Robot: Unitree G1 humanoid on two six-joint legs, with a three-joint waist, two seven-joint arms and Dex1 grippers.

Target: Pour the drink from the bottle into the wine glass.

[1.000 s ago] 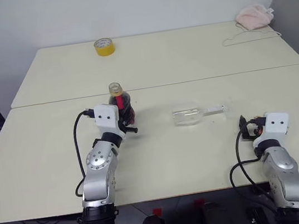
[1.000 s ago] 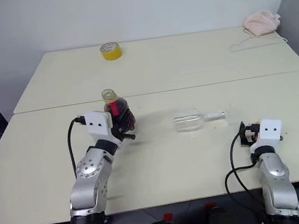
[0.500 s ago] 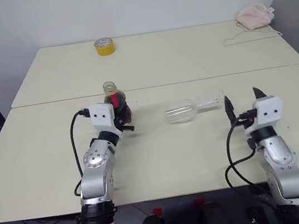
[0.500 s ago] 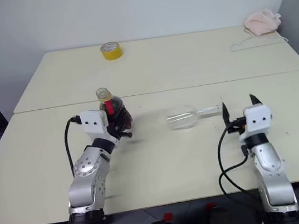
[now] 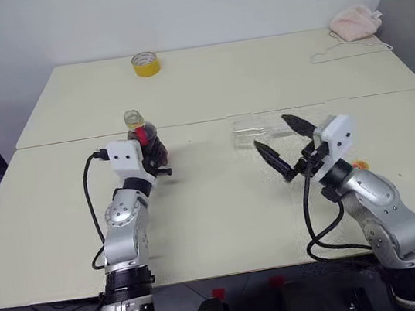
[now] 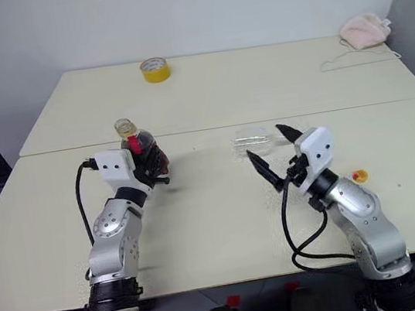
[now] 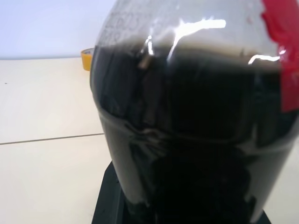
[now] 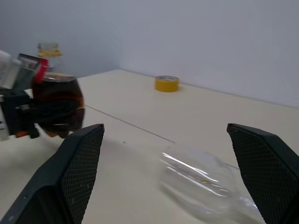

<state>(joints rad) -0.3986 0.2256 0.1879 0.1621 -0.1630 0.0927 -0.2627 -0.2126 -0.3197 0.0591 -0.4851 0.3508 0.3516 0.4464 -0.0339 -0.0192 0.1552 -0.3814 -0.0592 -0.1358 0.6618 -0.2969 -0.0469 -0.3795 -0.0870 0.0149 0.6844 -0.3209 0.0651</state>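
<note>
Bottle (image 5: 145, 139) standing upright above the tabletop (image 5: 217, 217), gripped around its bulbous body by the closed left end effector (image 5: 153, 160); drink (image 7: 187, 140) filling most of the body, cap seemingly off, though too small to confirm. Wine glass (image 5: 254, 126) lying on its side on the tabletop, well apart from the bottle toward the right, bowl pointing toward the bottle in the right wrist view (image 8: 201, 179). Right end effector (image 5: 284, 148) hovering just short of the glass with both black fingers spread wide, holding nothing.

Step in hand, as judged: righting the glass before any pouring. Advisable approach: bringing the open fingers down on either side of the bowl or upper stem, closing gently to avoid rolling or cracking the thin wall, then tipping it up onto its round foot. Keeping the bottle vertical and clear meanwhile, avoiding spills from the neck. Yellow tape roll (image 5: 145, 64) and pink cloth (image 5: 353, 22) lying at the far edge, out of the working zone. Small orange object (image 6: 359, 176) resting beside the right arm.
</note>
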